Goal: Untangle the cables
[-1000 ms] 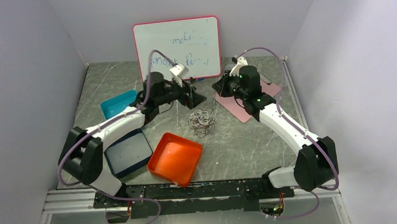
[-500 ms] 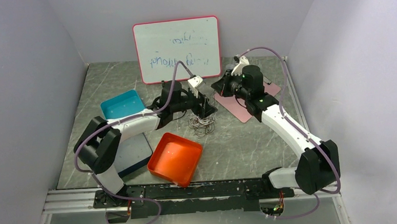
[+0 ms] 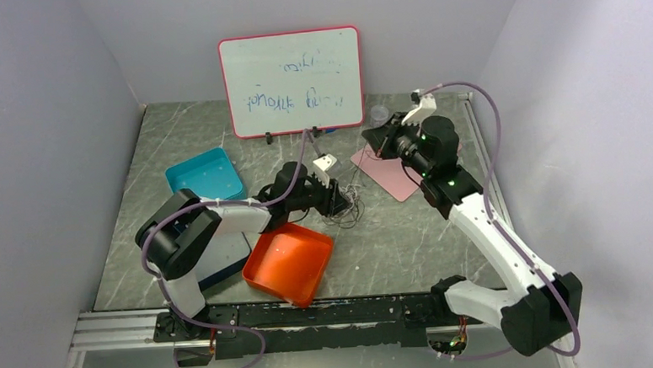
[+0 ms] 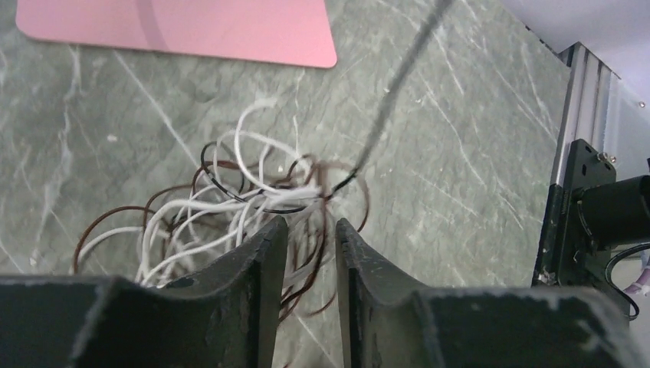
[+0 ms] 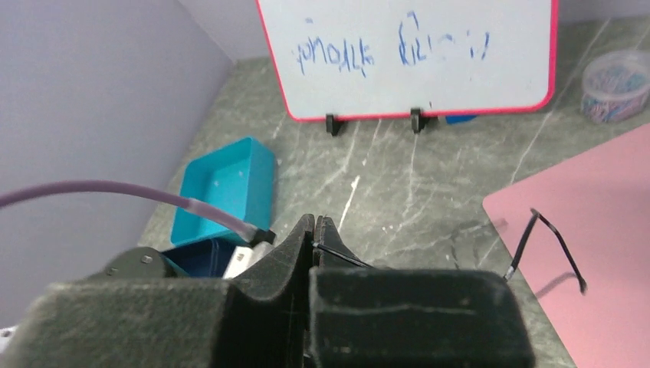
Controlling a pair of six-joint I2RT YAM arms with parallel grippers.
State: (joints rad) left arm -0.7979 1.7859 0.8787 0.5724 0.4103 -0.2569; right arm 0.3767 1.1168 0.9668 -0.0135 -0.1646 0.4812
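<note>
- Cables [image 4: 253, 198] (white, brown and black strands in loose loops) lie heaped on the grey-green marbled table [image 3: 393, 239]. In the overhead view the heap is at the centre, just above and right of the orange tray [image 3: 289, 260] and lower left of the pink mat [image 3: 403, 178].
- Left gripper [image 4: 308, 226] sits low over the near edge of the heap. In its wrist view the two black fingers [image 4: 257, 284] stand a narrow gap apart at the bottom of the frame, with white and brown strands lying in that gap. Whether they bite on the strands cannot be told.
- Right gripper [image 5: 314, 228] is raised at the upper right of the overhead view, near the pink mat's upper edge. Its jaws are pressed together on a thin black cable [image 5: 341, 255] that pokes out at the fingertips.
- In the left wrist view the black cable runs taut from the middle of the heap up and out through the top edge of the frame, right of centre.
- Whiteboard [image 3: 292, 76] with a red rim and blue scrawl stands against the back wall, top centre. A teal tray [image 3: 204, 175] lies at the left, beside the left arm. A clear tub [image 5: 613, 80] of coloured bits sits at the upper right of the right wrist view, just beside the board.
</note>
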